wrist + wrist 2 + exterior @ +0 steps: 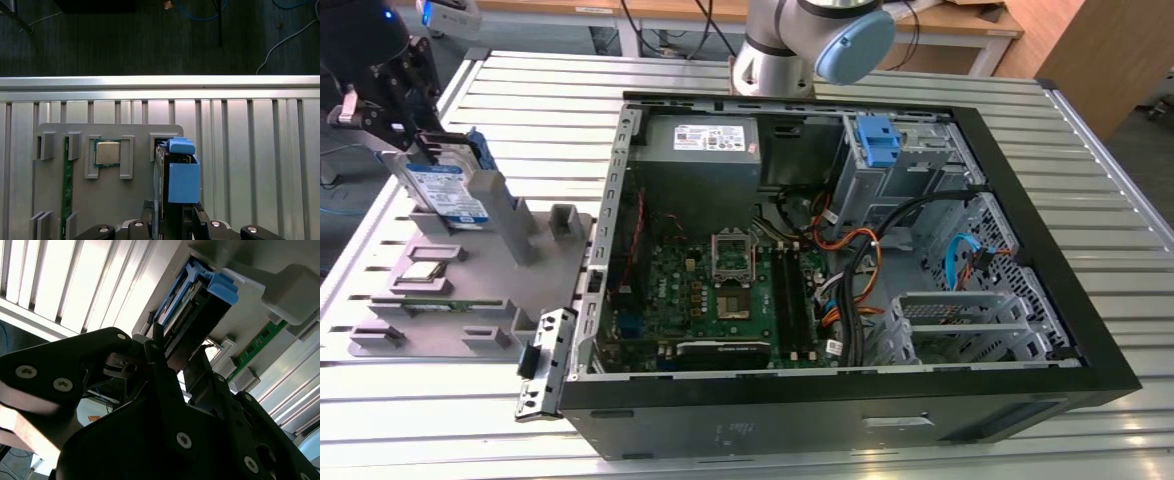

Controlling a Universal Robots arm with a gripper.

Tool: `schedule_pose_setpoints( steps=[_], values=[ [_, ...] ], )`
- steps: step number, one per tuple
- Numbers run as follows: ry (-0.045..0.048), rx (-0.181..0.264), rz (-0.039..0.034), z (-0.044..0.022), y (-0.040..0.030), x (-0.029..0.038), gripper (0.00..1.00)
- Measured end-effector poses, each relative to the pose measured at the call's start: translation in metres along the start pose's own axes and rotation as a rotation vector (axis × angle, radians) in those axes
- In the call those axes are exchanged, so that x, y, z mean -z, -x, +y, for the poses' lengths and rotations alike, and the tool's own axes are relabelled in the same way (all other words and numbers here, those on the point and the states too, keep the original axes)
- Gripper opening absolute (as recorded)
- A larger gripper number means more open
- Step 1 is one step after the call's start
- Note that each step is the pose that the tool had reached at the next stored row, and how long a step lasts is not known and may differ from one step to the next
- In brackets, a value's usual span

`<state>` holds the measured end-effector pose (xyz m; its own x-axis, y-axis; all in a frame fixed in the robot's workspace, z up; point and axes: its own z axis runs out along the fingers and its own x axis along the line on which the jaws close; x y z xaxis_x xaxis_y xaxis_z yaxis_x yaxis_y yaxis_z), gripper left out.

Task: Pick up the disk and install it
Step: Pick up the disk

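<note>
One black claw (407,140) hangs over the grey parts holder (467,290) in the exterior view, right above the disk (447,190), which stands upright on edge in a slot at the holder's far end, label facing the camera and a blue rail along its right side. The holder lies on the slatted metal desk (520,80), and just beside the holder, on the exterior view's right, sits an open computer case (854,410) with a grey power-supply box (700,140) and a bare blue bracket (878,140) inside. In the second wrist view the claw (177,347) reaches onto the disk (185,315), its jaws lying along the disk's two sides, while the holder (290,295) behind carries a green memory strip (257,347). In the first wrist view the disk (182,175) is seen edge-on, still seated in the holder (125,200), with the claw (172,220) drawn narrow about it and no gap showing on either side. On the same holder, apart from the disk, rest a square processor chip (107,152) and the memory strip (65,190).
</note>
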<state>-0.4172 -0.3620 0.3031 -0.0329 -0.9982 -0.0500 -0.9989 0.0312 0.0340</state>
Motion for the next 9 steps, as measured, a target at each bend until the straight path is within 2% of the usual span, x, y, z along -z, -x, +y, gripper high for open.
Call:
schedule_pose_setpoints(
  steps=[8, 9],
  values=[
    [0.0001, 0.000, 0.0001, 0.0000, 0.0000, 0.0000, 0.41],
    [0.0000, 0.001, 0.0001, 0.0000, 0.0000, 0.0000, 0.35]
  ],
)
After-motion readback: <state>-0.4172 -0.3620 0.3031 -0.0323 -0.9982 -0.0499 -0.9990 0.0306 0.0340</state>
